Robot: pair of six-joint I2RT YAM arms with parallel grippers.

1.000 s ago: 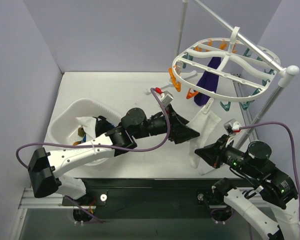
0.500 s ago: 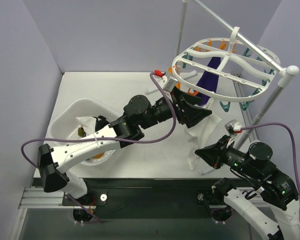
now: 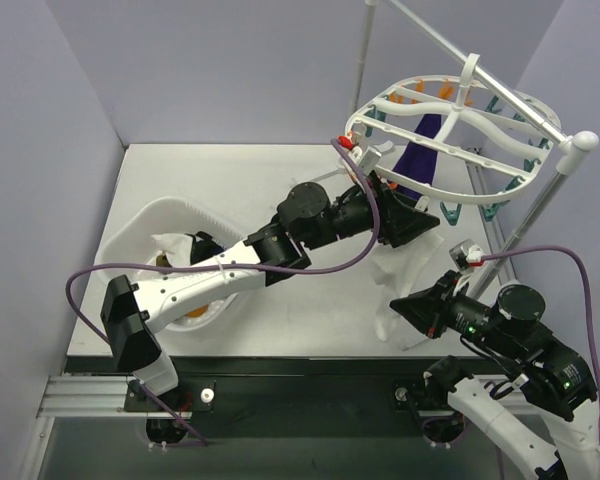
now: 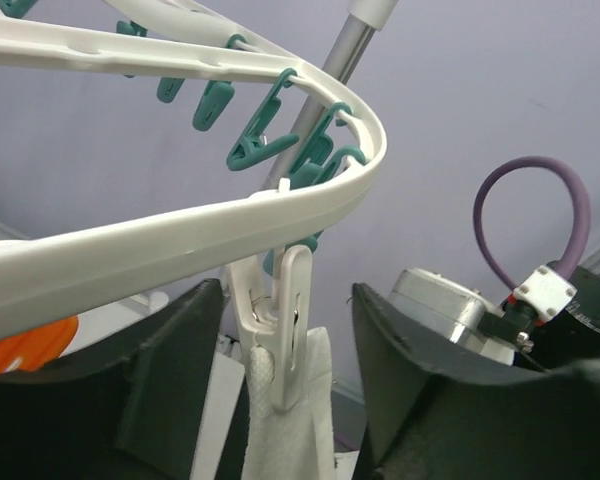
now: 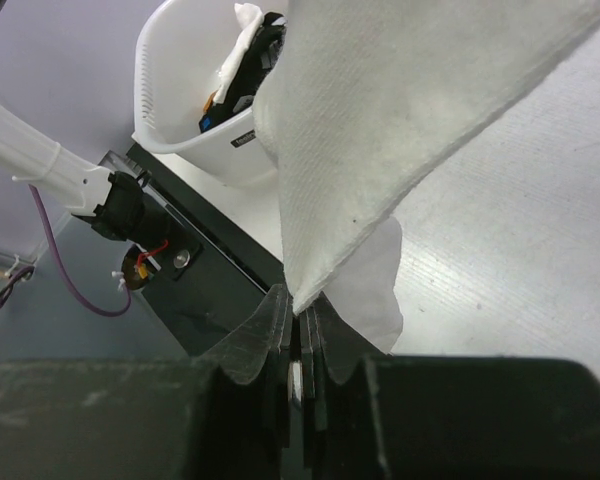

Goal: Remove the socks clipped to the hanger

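Now | left hand point(image 4: 285, 400) gaping astride white clip point(image 4: 280, 330) | right hand point(image 5: 298, 312) pinching white sock point(image 5: 380, 130), top cut off

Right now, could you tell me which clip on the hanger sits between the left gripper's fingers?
The white clip pinching the white sock; the teal clips farther along hang empty.

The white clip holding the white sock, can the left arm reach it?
Probably yes: the left gripper is open, its fingers either side of the white clip on the white sock, nothing between.
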